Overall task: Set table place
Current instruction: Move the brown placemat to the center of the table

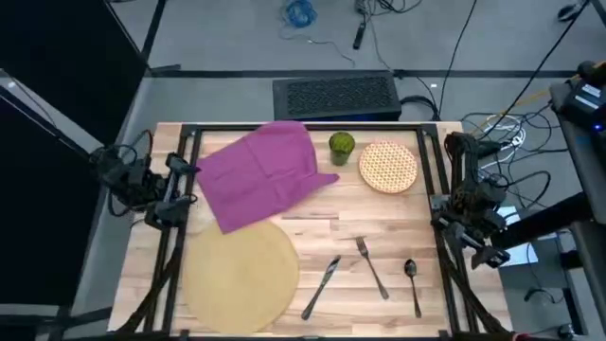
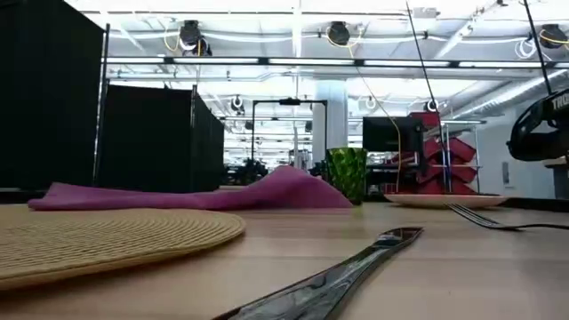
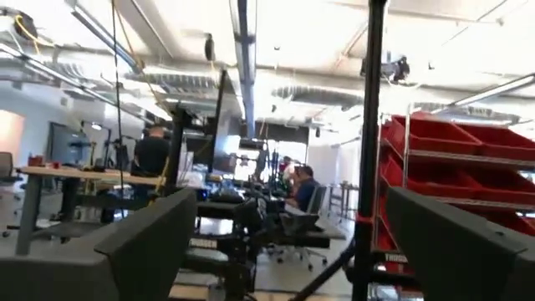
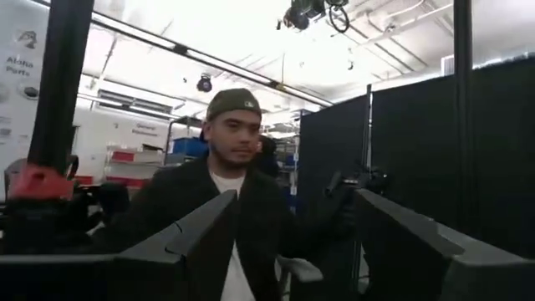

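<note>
near left tool (image 1: 178, 201): napkin (image 1: 241, 276)

Left hand (image 3: 284, 251) spread wide, right hand (image 4: 292, 242) partly open.

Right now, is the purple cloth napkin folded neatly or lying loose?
Loose: the purple cloth napkin lies spread and rumpled, one part raised in the low view.

tan mat (image 1: 241, 273), magenta cloth (image 1: 260, 173), green cup (image 1: 342, 146)
</note>
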